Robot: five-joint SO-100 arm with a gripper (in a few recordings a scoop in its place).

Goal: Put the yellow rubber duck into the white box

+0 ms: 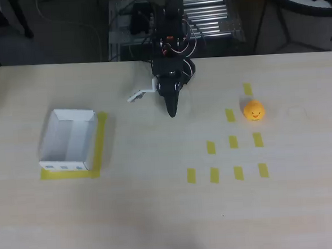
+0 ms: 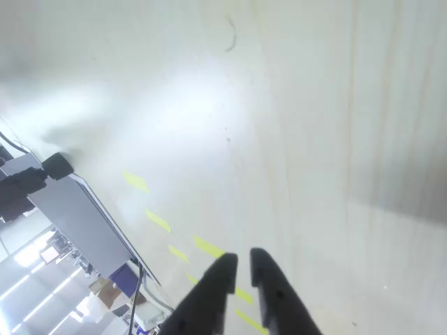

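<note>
Hand hanging over the worktop near its far edge, clenched on nothing, tips nearly touching in the wrist view. Yellow rubber duck among the yellow tape strips at the right of the overhead view, well apart from the hand. White box open-topped at the left, resting on a yellow tape frame, equally far off. Likely trouble: rounded rubber slipping or rolling away under an off-centre pinch; a low carry clipping the thin box wall and shoving the light tray off its marks. Pale wood-grain surface, glare washing out much of the wrist view. Metal rack and cables behind the arm, dark floor beyond.
</note>
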